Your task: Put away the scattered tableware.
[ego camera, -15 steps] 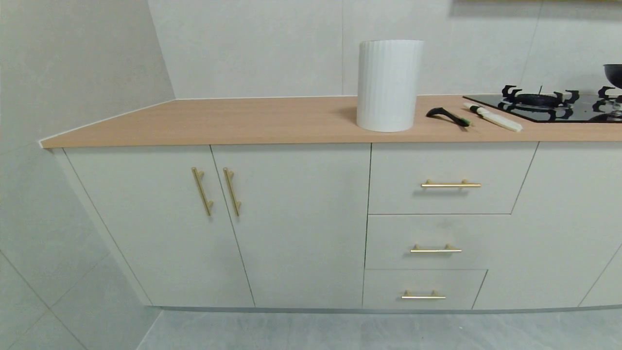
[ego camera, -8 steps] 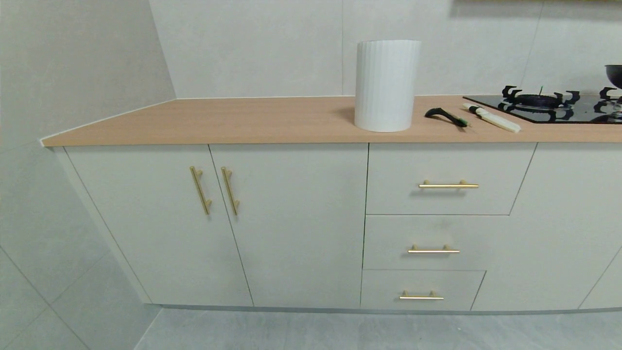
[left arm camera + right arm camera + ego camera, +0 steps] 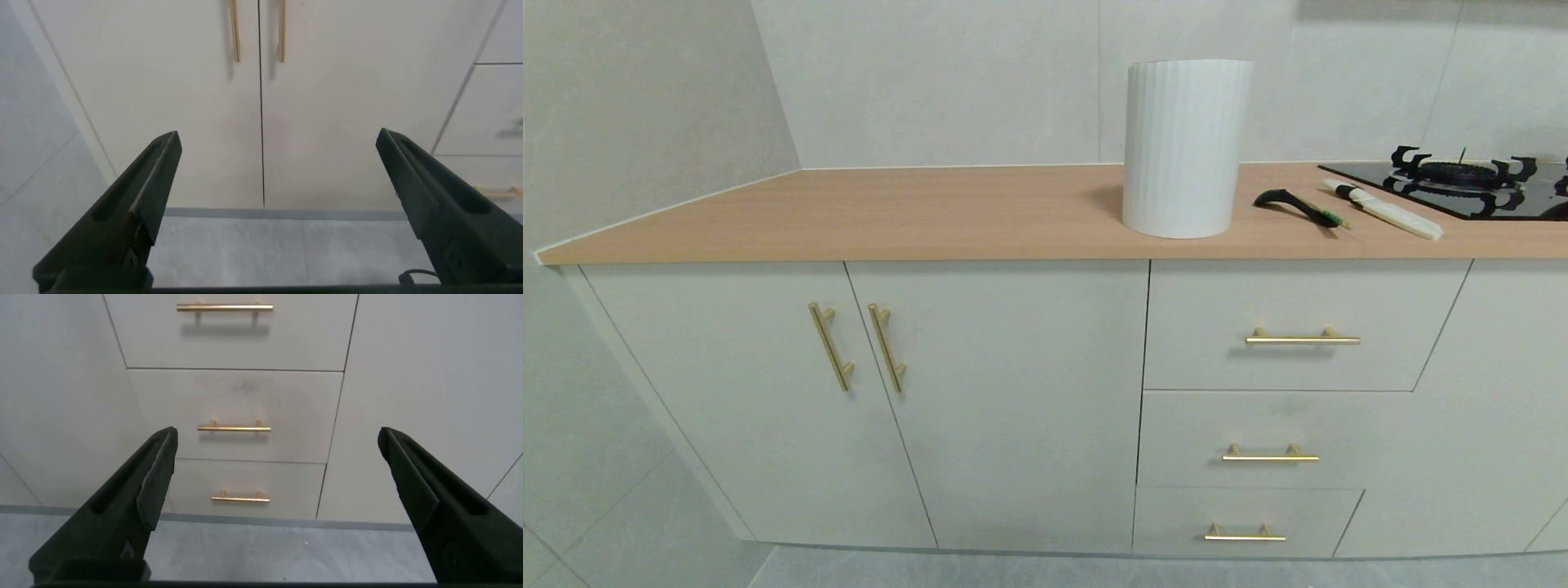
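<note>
Nearest us, the left gripper hangs low before the cupboard doors, its two dark fingers spread wide with nothing between them. The right gripper is spread just as wide and also holds nothing, facing the stack of three drawers. Doors and drawers are flat, matte and pale, each with a slim brass bar handle.

Above them runs the smooth wood-grain countertop. On it stands a tall white cylindrical container, upright, with fine vertical ribs. Just beside it lies a black-handled utensil, flat on the counter. Its long axis runs diagonally, with the curved black end toward the container and the thin green-marked end toward the counter's front edge. A pale utensil lies near it and roughly parallel, long and flat, with a dark band near its far end. Farther back sits the glossy black hob.
</note>
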Motion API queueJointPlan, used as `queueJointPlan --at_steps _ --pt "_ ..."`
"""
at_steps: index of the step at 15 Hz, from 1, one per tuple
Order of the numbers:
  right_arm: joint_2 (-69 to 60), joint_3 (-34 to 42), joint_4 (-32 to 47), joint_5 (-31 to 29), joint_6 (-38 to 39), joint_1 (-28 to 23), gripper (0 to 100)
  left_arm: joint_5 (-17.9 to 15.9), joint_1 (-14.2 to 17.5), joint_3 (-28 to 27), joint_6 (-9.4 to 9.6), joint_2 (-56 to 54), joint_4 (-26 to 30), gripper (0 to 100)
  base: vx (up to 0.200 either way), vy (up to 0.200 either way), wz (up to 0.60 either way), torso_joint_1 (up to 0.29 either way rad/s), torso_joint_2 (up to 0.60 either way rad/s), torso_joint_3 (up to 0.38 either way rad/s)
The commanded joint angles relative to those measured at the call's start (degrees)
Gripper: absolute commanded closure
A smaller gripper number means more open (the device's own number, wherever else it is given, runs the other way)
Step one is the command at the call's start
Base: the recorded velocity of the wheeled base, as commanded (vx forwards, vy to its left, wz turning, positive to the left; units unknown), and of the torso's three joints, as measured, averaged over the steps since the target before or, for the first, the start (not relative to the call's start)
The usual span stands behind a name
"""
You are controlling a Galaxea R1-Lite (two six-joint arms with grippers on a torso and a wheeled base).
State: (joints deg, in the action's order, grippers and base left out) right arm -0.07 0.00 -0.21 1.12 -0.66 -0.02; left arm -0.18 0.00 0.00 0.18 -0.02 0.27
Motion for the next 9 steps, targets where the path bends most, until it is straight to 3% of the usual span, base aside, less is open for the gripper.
queueJointPlan --at_steps 1,8,9 --pt "0.1 0.0 0.0 0.0 0.0 0.0 0 0.0 0.0 0.0 -0.01 0.0 0.0 0 0.0 0.0 0.0 0.0 0.0 0.0" --pt "0.1 0.0 -0.1 0.2 -0.6 0.0 0 0.0 0.0 0.0 -0.01 0.0 0.0 0 0.0 0.0 0.0 0.0 0.0 0.0" --pt "0.2 -3.9 -0.8 0.5 0.4 0.1 0 0.0 0.0 0.0 -0.01 0.0 0.0 0 0.0 0.0 0.0 0.0 0.0 0.0"
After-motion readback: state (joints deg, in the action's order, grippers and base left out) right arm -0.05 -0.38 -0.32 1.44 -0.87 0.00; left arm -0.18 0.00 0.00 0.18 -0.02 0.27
